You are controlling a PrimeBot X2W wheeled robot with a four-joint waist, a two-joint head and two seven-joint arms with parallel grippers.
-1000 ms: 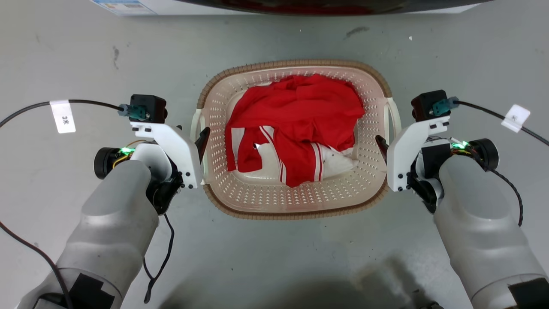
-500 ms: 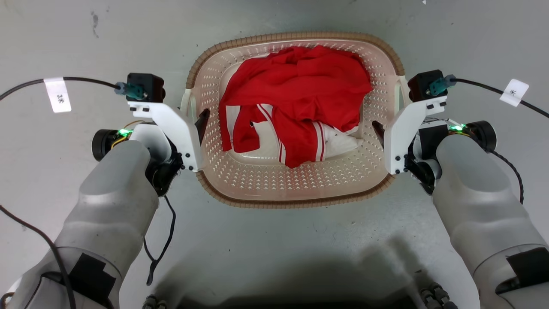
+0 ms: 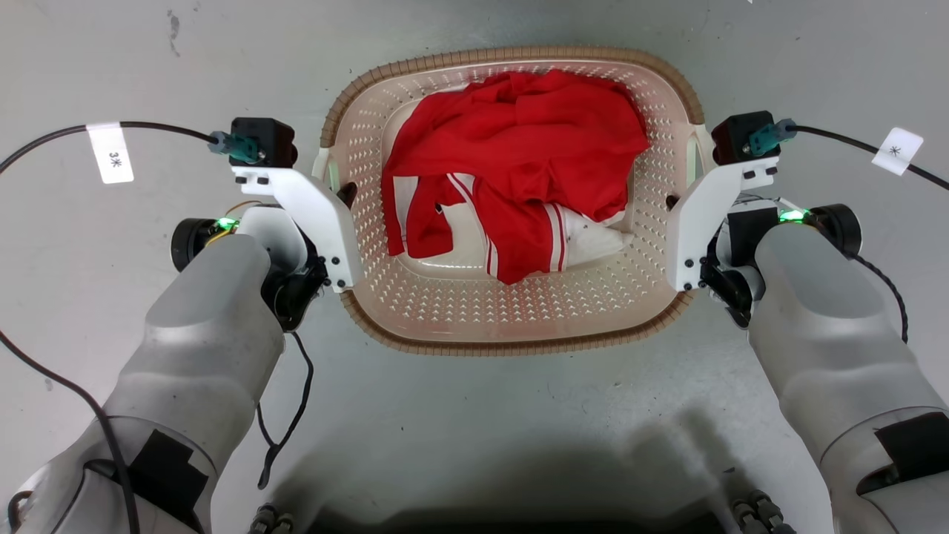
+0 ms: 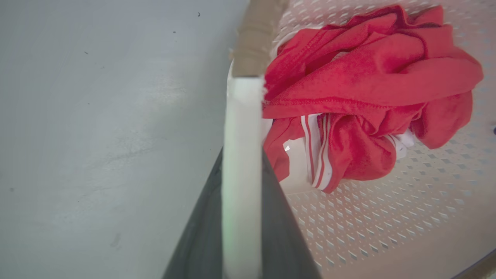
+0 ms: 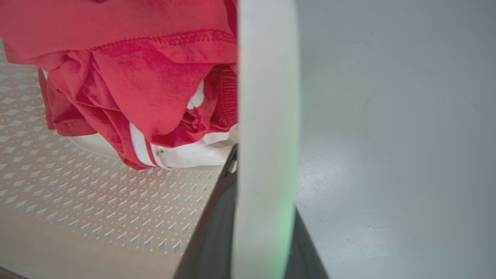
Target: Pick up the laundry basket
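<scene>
The laundry basket [image 3: 511,345] stands on the grey floor, centred between my arms, cream and perforated with a brown rim. Red and white clothes [image 3: 519,163] fill its middle. My left gripper [image 3: 345,196] sits at the basket's left white handle [image 3: 326,167], and my right gripper [image 3: 671,202] at the right handle [image 3: 697,152]. In the left wrist view the white handle [image 4: 241,128] runs tightly between the two dark fingers [image 4: 201,232] of the left gripper [image 4: 242,155]. In the right wrist view the right gripper [image 5: 267,182] is likewise shut on its handle [image 5: 267,97].
Black cables with white tags [image 3: 110,152] [image 3: 895,150] trail off both wrists over the bare grey floor [image 3: 474,415]. A loose cable [image 3: 285,415] hangs under my left forearm. My dark base [image 3: 511,519] shows at the bottom edge.
The camera has tilted, so the washer edge at the top has left the view. Both grippers have lowered and closed on the basket's handles, and the basket looks slightly larger.
</scene>
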